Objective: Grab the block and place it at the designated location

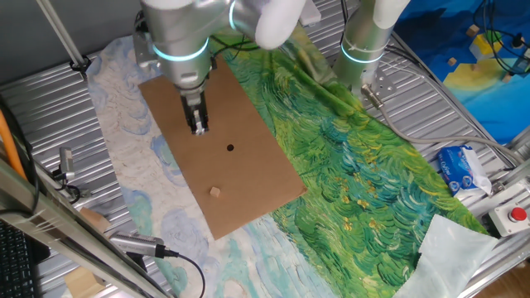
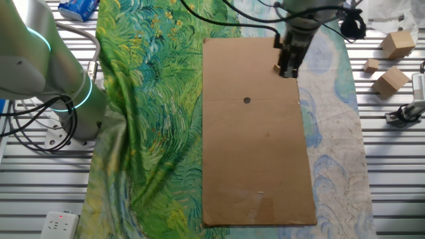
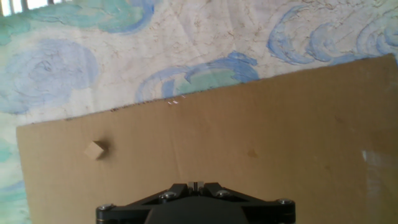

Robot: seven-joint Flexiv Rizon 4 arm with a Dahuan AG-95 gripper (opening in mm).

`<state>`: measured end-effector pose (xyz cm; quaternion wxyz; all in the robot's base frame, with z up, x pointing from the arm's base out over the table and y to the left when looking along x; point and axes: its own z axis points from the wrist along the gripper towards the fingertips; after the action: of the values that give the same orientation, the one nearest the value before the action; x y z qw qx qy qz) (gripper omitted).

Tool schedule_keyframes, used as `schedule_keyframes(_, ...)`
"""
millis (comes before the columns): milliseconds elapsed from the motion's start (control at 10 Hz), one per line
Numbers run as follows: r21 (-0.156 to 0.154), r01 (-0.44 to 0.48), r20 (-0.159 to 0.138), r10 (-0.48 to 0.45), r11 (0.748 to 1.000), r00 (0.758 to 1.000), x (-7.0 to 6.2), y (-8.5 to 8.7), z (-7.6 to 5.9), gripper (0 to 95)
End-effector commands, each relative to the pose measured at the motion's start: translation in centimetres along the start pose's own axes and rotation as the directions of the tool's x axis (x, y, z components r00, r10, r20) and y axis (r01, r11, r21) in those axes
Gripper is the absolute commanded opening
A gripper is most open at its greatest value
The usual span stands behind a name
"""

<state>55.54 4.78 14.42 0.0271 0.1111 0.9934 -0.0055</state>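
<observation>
The block [image 1: 215, 192] is a tiny tan cube lying on the brown cardboard sheet [image 1: 248, 182], close to its near edge. In the hand view the block [image 3: 94, 149] sits left of and ahead of my fingers. In the other fixed view a tan bit of it [image 2: 276, 67] peeks out beside the fingers. The black dot [image 1: 230, 148] [image 2: 247, 100] is marked mid-sheet. My gripper [image 1: 199, 126] [image 2: 287, 68] [image 3: 196, 184] hangs above the sheet, away from the block, with its jaws together and nothing in them.
A painted cloth [image 1: 373, 182] covers the table under the sheet. A second arm's base [image 2: 63, 79] stands beside it. Two bigger wooden blocks [image 2: 390, 79] and a small one lie off the cloth. A tissue pack [image 1: 460, 170] and a red button [image 1: 517, 215] sit at the table's edge.
</observation>
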Motion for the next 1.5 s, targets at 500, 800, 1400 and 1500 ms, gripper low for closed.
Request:
schedule_keyframes(500, 0.007, 0.057, -0.017, -0.056, 0.998, 0.998, -6.2, -3.6, -3.1, 0.0)
schedule_keyframes(800, 0.005, 0.072, -0.022, -0.072, 0.997, 0.997, -6.5, -3.9, -3.7, 0.0)
schedule_keyframes(1400, 0.011, 0.067, -0.040, -0.067, 0.998, 0.997, -6.4, -3.9, -4.2, 0.0)
schedule_keyframes(1500, 0.011, 0.067, -0.042, -0.066, 0.998, 0.997, -6.4, -3.9, -4.2, 0.0)
